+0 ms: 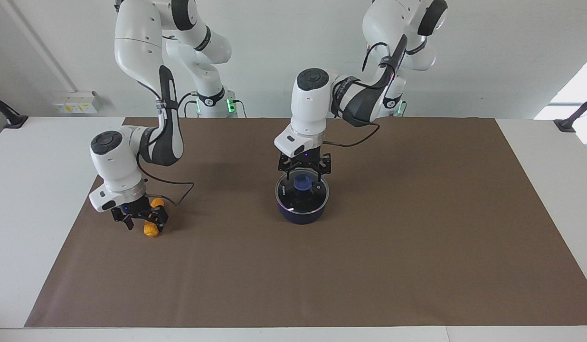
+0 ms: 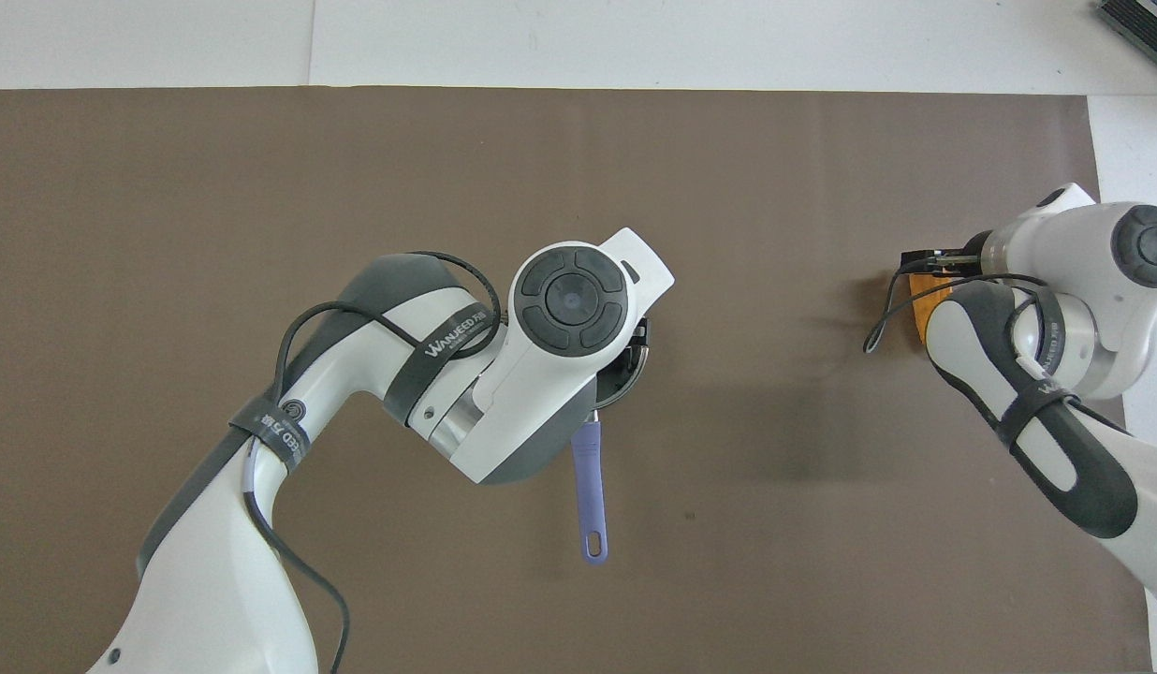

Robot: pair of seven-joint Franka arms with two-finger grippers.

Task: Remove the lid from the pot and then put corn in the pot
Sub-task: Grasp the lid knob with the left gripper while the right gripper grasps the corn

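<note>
While lidded, pot point(image 2: 593, 487) handle robotward.

"WANJEED" on left arm's strap point(image 2: 450, 334)

1. Brown rectangular paper-like mat point(image 1: 369, 237): flat on tbl, lying under the left gripper point(image 1: 304, 172) & the right gripper point(image 1: 139, 219).
2. White table top point(image 1: 37, 190): bare margins round the mat on all sides but the robot's.
3. Off-white wall socket box point(image 1: 77, 102): on the wall, right arm's end, well apart from right gripper.
4. Black clamp-on bracket point(image 1: 8, 116): tbl edge, right arm's end; second black bracket point(image 1: 576, 116), left arm's end, well apart from left gripper.
5. Dark ribbed slab point(image 2: 1140, 19): partly cut off by the overhead view's edge, off the mat, right arm's end; type unclear.
</note>
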